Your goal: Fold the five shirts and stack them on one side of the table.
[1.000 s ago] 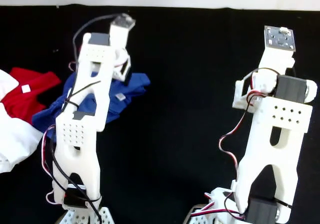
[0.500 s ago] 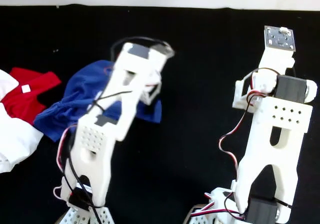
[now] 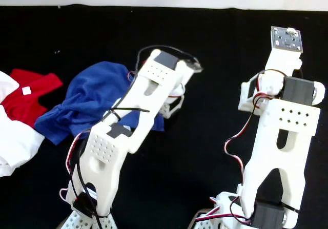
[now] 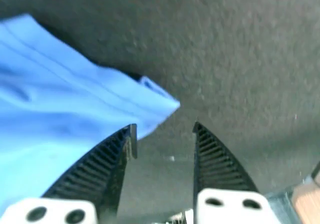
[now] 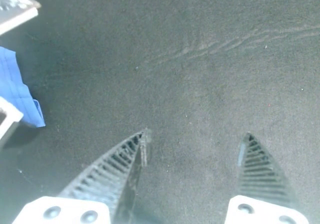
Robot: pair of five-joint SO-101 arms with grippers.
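Blue shirt point(image 3: 89, 98), bunched, long axis seemingly left-right

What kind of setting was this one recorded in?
Probably a robot test bench rather than a home: a black-clothed table, a white left arm and right arm based at its near edge, and a blue shirt, red shirt and white shirt lying loose at one side.

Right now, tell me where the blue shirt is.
In the high view the blue shirt lies crumpled left of centre, between the red shirt and the left gripper.
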